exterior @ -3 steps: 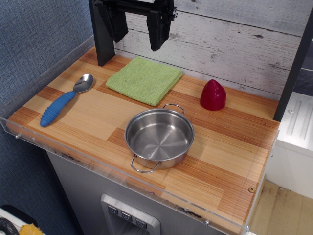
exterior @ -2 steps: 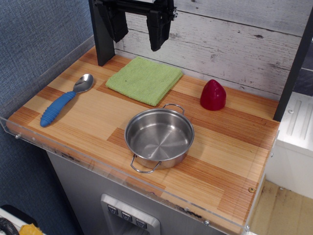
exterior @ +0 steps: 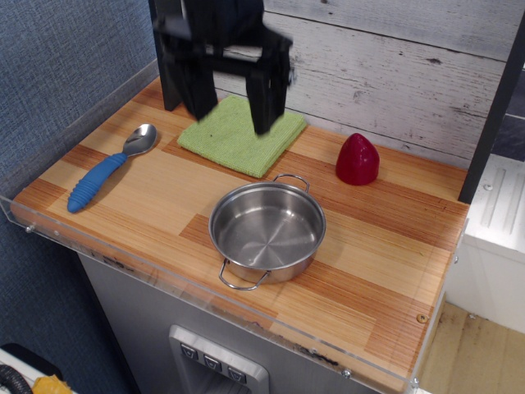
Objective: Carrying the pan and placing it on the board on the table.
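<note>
My hand (exterior: 232, 115) hangs above the green board (exterior: 242, 135), fingers spread wide and holding nothing, because the pan (exterior: 267, 229) sits apart on the tabletop (exterior: 385, 246), awaiting pickup.

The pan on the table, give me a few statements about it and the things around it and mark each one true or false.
1. The pan sits empty on the table. True.
2. The pan already rests on the board. False: it stands on bare wood, nearer the front edge than the green board.
3. The tool has its fingers apart and holds nothing. True.
4. The blue-handled spoon lies inside the pan. False: it lies on the table, out to the pan's left in the picture.
5. The red cone-shaped object stands on the board. False: it stands on the table, to the right of the board in the picture.
</note>
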You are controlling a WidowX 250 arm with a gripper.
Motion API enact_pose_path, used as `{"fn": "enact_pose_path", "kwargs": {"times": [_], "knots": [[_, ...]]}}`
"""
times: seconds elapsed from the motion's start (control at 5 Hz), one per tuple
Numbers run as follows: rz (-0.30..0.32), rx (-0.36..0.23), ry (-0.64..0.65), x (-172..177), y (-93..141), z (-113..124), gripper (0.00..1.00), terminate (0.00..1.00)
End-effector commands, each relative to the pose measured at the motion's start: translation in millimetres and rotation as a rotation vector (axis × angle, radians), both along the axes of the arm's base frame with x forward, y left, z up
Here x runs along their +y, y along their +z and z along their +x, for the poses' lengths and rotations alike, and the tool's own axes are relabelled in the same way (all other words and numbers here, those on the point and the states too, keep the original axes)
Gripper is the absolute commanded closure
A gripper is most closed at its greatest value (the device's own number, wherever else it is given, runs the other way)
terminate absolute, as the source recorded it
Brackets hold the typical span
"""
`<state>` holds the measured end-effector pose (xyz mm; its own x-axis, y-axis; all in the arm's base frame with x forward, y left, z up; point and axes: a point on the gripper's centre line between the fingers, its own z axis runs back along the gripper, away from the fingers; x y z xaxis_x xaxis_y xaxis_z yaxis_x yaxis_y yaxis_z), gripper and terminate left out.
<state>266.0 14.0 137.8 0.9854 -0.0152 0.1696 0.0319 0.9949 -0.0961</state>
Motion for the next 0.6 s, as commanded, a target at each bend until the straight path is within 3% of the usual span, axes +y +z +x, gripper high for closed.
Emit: {"fn": "enact_pose_path", "kwargs": {"times": [0.0,0.4], "knots": [[0.065,-0.016,-0.067,-37.4,-11.7,-21.4,0.00,0.00],[0.141,0.045,-0.088,-71.8,-49.4,-6.0,0.00,0.00]]}}
